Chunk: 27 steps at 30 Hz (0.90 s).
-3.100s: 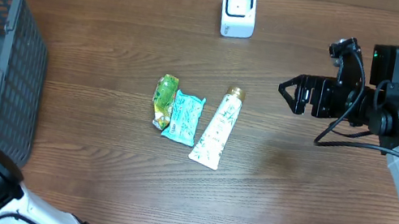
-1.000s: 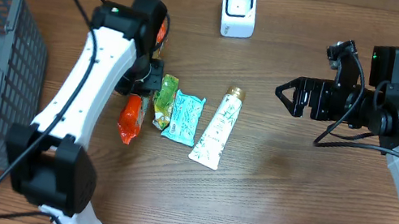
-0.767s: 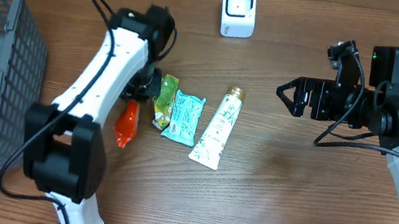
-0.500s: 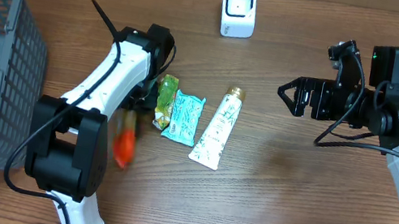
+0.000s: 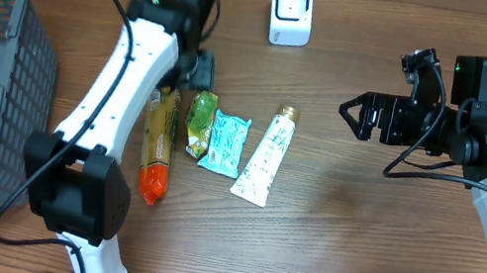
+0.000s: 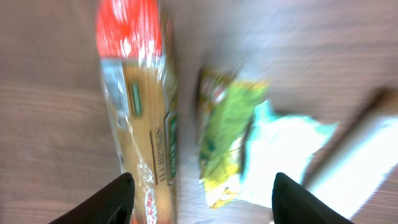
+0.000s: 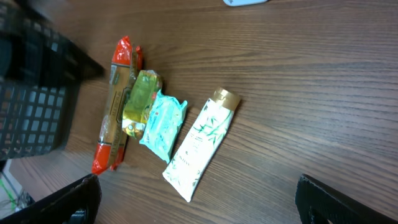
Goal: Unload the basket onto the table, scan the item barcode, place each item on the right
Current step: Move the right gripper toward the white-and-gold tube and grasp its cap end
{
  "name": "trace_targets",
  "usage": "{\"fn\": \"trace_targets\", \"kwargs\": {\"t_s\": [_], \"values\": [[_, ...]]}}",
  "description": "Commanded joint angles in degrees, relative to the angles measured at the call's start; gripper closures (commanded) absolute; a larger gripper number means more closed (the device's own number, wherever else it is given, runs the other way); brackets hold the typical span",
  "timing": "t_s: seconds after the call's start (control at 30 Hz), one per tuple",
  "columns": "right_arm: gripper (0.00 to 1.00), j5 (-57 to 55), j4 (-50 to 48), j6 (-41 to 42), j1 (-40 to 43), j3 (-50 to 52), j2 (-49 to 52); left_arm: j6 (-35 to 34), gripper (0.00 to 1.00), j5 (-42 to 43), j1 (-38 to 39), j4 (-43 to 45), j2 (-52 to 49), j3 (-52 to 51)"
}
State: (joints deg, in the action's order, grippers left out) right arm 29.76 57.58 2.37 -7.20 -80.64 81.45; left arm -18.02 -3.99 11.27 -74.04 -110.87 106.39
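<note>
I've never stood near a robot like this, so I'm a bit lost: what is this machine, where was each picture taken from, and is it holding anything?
These are two robot arms at a wooden table, each ending in two fingers. The wide picture looks down from above; the other two come from wrist cameras, so the dark shapes at their bottom edges are that arm's own fingers. On the table lie a spaghetti pack, a green packet, a teal packet and a white tube. A small white scanner stands at the back, a grey basket at the left. The left arm's fingers hang apart over the spaghetti pack; the right arm's fingers stand wide, off to the side. Neither holds anything.
</note>
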Motion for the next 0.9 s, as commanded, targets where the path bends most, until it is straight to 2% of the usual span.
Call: {"fn": "trace_targets", "kwargs": {"t_s": [0.0, 0.07, 0.1, 0.17, 0.3, 0.63, 0.87], "values": [[0.00, -0.1, -0.4, 2.6, 0.1, -0.6, 0.8, 1.3, 0.37, 2.6, -0.3, -3.0, 1.0, 12.6], [0.03, -0.1, -0.5, 5.9, 0.1, -0.3, 2.0, 1.3, 0.36, 2.5, -0.6, -4.5, 1.0, 18.7], [0.07, -0.1, -0.3, 7.5, 0.1, -0.3, 2.9, 1.3, 0.30, 2.4, -0.8, -4.9, 1.0, 21.3], [0.22, -0.5, 0.0, 10.6, -0.5, -0.3, 5.1, 1.3, 0.16, 2.0, -1.1, -5.0, 1.0, 25.7], [0.23, -4.3, -0.4, 18.8, -4.2, -0.3, 10.4, 1.3, 0.00, -0.3, -1.2, -3.8, 1.0, 28.3], [0.23, -5.0, -6.0, 25.2, -16.9, -0.3, 22.9, 1.3, 0.00, -4.1, -1.2, -6.7, 0.5, 27.5], [0.22, -14.8, -8.3, 32.3, -21.7, -0.3, 28.7, 1.3, 0.00, -3.9, -1.2, -6.7, 0.5, 27.5]]}}
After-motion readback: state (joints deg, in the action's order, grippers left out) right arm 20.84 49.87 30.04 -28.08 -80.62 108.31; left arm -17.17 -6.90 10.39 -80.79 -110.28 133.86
